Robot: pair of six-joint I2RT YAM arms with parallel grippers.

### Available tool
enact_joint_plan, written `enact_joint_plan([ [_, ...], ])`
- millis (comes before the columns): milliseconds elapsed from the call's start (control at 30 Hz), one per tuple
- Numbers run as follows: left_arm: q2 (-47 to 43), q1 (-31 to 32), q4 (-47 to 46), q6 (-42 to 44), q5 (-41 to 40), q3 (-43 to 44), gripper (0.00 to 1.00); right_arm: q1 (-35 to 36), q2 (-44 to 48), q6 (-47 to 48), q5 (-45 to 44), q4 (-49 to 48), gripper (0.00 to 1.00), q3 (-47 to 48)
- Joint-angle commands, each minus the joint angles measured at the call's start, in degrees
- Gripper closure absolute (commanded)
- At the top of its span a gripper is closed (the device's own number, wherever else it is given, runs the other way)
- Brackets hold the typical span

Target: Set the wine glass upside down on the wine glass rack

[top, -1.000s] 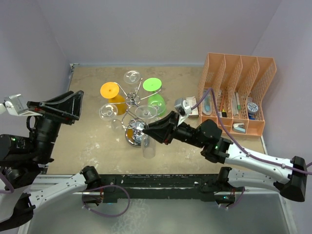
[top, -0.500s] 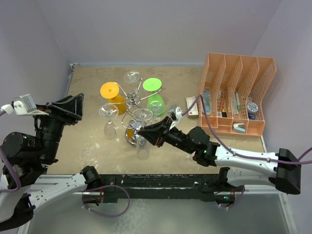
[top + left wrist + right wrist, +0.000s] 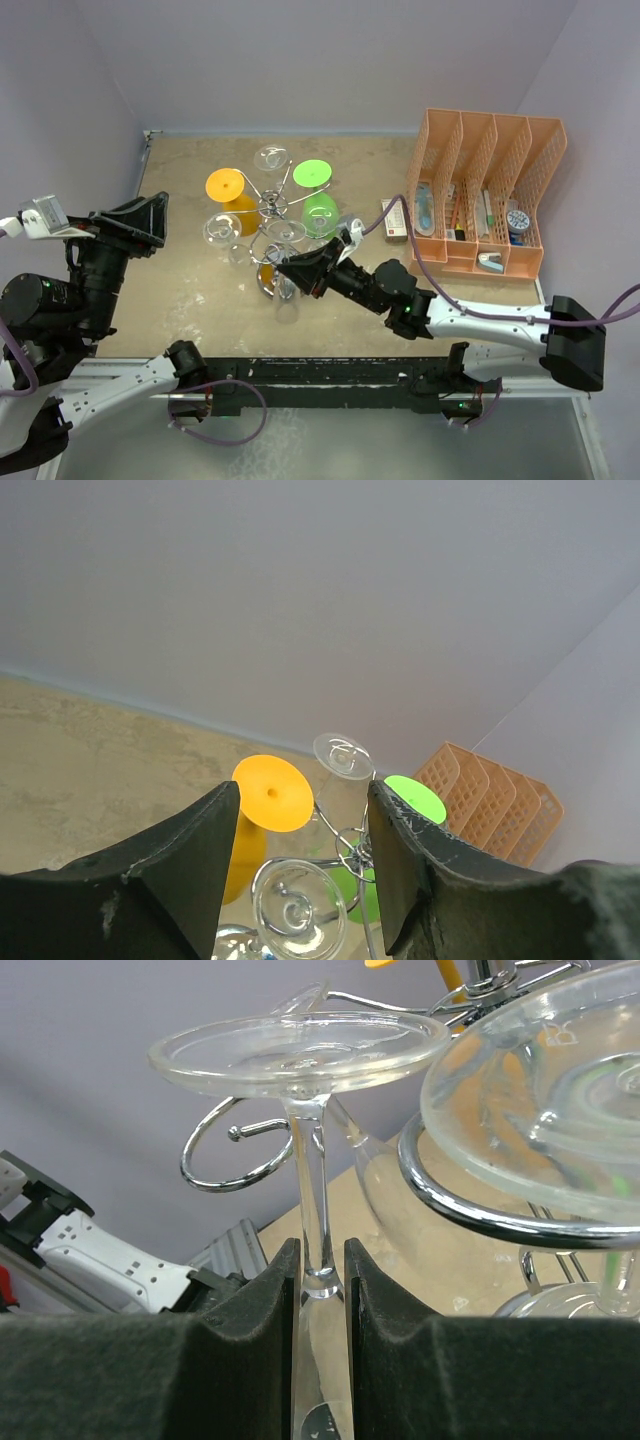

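Hanging at frame left, the left gripper [image 3: 150, 218] gapes empty; at centre the clear, thin-stemmed wine glass [image 3: 310, 1165], foot up beside a curl of the shiny chrome wire rack [image 3: 214, 1166], is pinched by the right gripper [image 3: 320, 1260] on its stem: light, slick, brittle, so a stem-hold suits.

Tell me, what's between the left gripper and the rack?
Just bare table lies between the left gripper and the rack with its hanging glasses; the top view shows it.

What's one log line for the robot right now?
right gripper: shut on wine glass stem | glass: upside down by rack | left gripper: open
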State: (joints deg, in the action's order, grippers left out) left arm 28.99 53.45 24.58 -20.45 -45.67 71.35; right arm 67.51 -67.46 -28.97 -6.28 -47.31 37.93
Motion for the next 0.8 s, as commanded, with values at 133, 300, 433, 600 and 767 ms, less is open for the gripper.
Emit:
enact_joint_plan([
  [133, 0.0, 0.3, -0.6, -0.8, -0.1, 0.4, 0.48, 0.3, -1.2, -0.6, -0.4, -5.8, 1.00, 2.6],
  [300, 0.1, 0.3, -0.5, -0.9, -0.2, 0.5, 0.48, 0.3, -2.1, -0.3, 0.6, -5.9, 1.00, 3.5],
  [433, 0.1, 0.3, -0.5, -1.0, -0.2, 0.5, 0.48, 0.3, -2.8, -0.4, 1.4, -5.9, 1.00, 4.3],
  [600, 0.1, 0.3, -0.3, -1.0, -0.2, 0.5, 0.48, 0.3, -3.6, -0.3, 2.1, -5.9, 1.00, 5.5],
  [767, 0.0, 0.3, -0.2, -1.1, -0.2, 0.5, 0.48, 0.3, -4.5, 0.0, 3.2, -5.9, 1.00, 6.5],
])
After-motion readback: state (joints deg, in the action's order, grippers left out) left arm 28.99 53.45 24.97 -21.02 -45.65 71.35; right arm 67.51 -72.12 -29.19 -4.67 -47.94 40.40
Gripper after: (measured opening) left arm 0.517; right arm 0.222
